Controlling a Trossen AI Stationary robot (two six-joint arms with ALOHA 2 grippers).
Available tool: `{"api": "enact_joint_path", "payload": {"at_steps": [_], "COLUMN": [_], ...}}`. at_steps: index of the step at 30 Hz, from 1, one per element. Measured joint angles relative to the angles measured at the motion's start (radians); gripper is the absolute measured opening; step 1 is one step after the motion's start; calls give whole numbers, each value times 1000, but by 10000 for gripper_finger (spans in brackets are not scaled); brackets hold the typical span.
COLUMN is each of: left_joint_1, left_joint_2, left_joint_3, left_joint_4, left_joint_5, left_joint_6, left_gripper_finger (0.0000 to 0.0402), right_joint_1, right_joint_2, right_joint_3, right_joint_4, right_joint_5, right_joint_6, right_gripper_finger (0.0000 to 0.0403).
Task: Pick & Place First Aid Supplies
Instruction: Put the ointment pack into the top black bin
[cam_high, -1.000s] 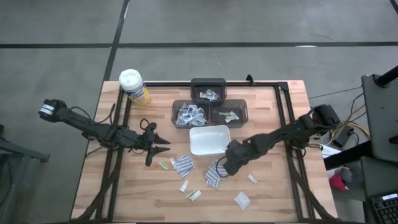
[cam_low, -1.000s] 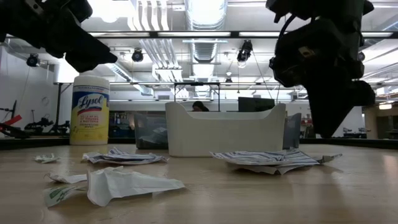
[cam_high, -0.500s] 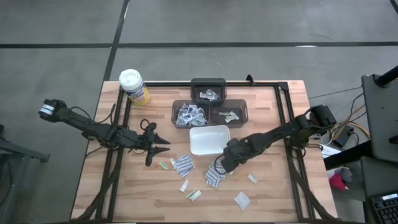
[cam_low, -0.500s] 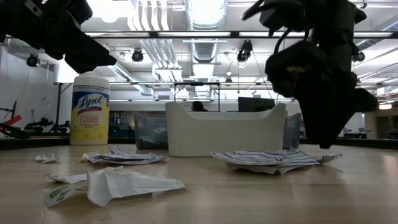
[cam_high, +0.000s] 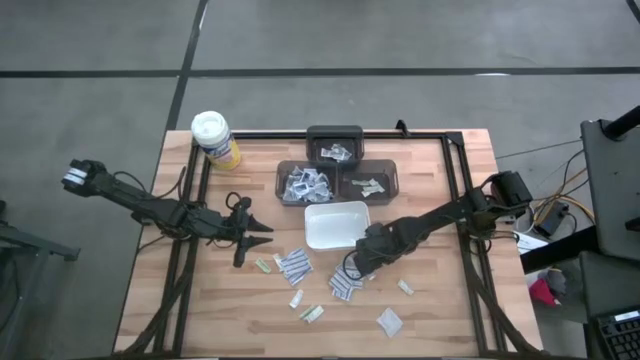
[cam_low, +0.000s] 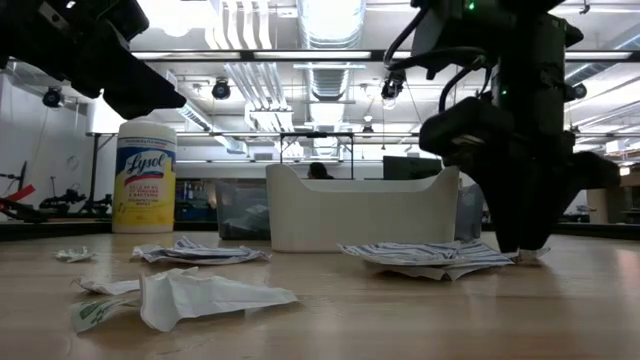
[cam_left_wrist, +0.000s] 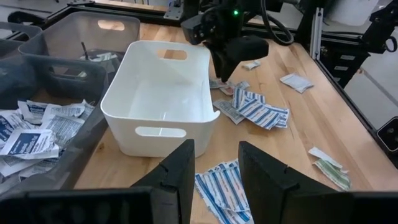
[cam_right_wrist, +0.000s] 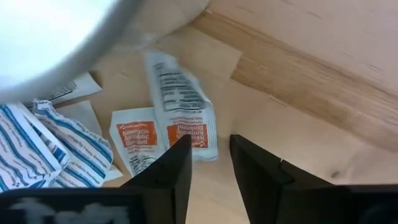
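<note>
From above, my right gripper (cam_high: 352, 266) hangs low between the white tray (cam_high: 335, 225) and a blue-striped packet pile (cam_high: 343, 284), bare wood open beyond toward the table's near edge, while my left gripper (cam_high: 262, 234) waits, fingers parted and empty, left of the tray. At table height, the right gripper (cam_low: 523, 240) nearly touches the pile's edge (cam_low: 430, 256). Through my right wrist camera, my fingers (cam_right_wrist: 177, 171) stand apart, gripping nothing, over a white packet with orange print (cam_right_wrist: 185, 121).
</note>
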Motion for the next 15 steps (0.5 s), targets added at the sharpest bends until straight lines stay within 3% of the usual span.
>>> {"api": "enact_joint_path", "payload": {"at_steps": [15], "left_joint_1": [0], "left_joint_2": [0], "left_joint_3": [0], "left_joint_4": [-8], "left_joint_5": [0], "left_joint_6": [0], "left_gripper_finger": [117], "right_joint_1": [38], "right_joint_2": [-1], "right_joint_3": [-2], "right_joint_4": [-75], "right_joint_5": [23], "right_joint_6": [9], "right_gripper_finger": [69]}}
